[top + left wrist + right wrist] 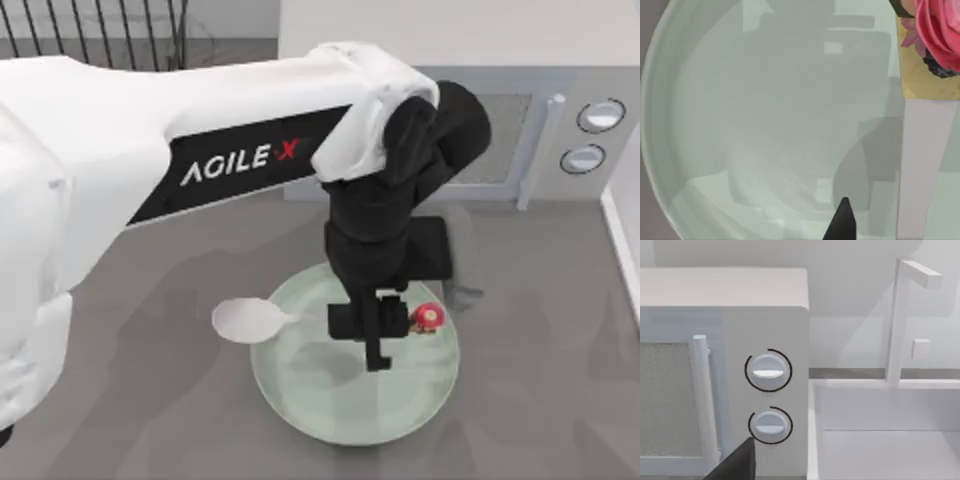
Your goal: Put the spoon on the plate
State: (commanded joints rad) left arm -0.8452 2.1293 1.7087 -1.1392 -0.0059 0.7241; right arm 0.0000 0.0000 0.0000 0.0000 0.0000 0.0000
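Observation:
The pale mint-green plate (355,405) lies at the table's middle front. The white spoon (250,320) stretches across the plate's far part, its oval bowl hanging past the left rim and its red knob (428,318) near the right rim. My left gripper (375,335) points down over the handle, closed and holding it. In the left wrist view, one black fingertip (842,222) shows beside the white handle (925,170), with the pink-red knob (940,30) beyond and the plate (765,125) beneath. My right gripper (737,465) is parked off to the side, facing the microwave.
A white microwave (560,140) with two round dials (768,371) stands at the back right. Beside it are a white basin (885,440) and a tall post (895,320). A dark chair back (100,30) shows at the far left. Bare grey tabletop (540,420) surrounds the plate.

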